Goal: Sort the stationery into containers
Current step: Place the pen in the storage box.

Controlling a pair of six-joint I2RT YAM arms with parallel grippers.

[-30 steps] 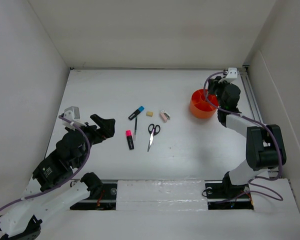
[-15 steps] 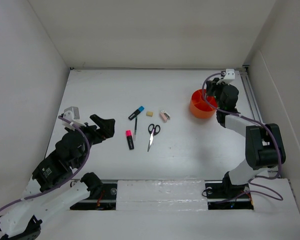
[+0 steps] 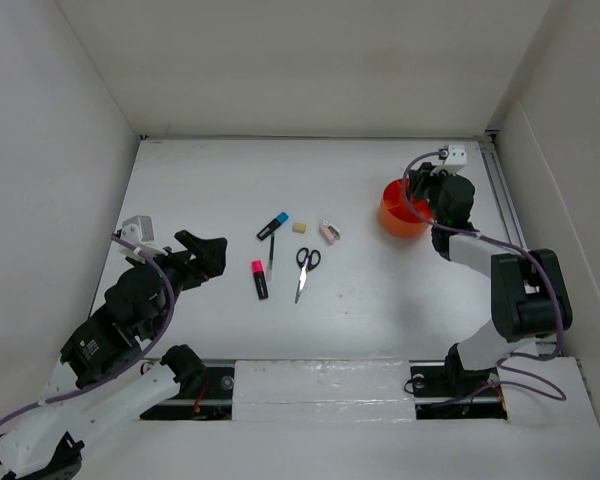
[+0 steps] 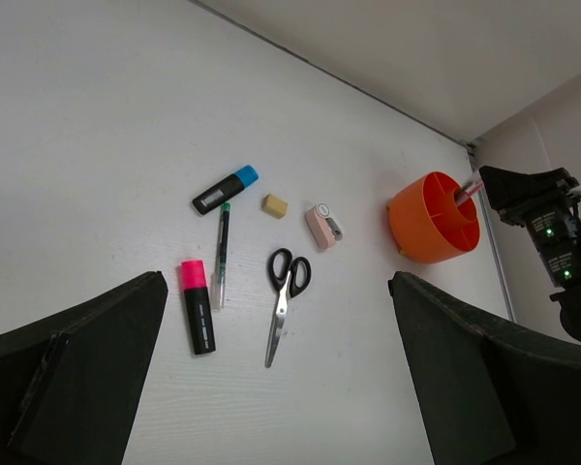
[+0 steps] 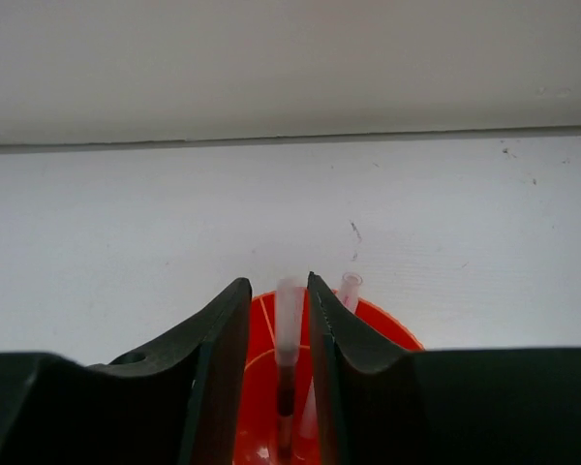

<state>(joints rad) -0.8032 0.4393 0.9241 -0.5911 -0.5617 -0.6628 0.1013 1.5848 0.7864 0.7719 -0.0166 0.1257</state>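
Note:
The orange tub (image 3: 402,219) stands at the back right. My right gripper (image 3: 430,193) hovers over it, jaws slightly apart around a thin pen (image 5: 289,329) standing in the tub (image 5: 392,327), with a gap on the left side. A second thin stick (image 5: 349,287) leans inside. On the table's middle lie the pink-and-black highlighter (image 3: 259,279), blue-capped marker (image 3: 273,225), a thin dark pen (image 3: 271,256), scissors (image 3: 304,270), cream eraser (image 3: 299,227) and pinkish-beige piece (image 3: 328,232). My left gripper (image 3: 210,256) is wide open and empty, left of the highlighter (image 4: 197,308) and scissors (image 4: 283,295).
White walls close in the table on the left, back and right. A rail (image 3: 502,190) runs along the right edge to the right of the tub. The marker (image 4: 225,190), eraser (image 4: 274,204) and pinkish piece (image 4: 322,226) lie close together.
My right gripper has moved a little down and to the left over the tub. The left arm has barely moved. The loose items have not moved.

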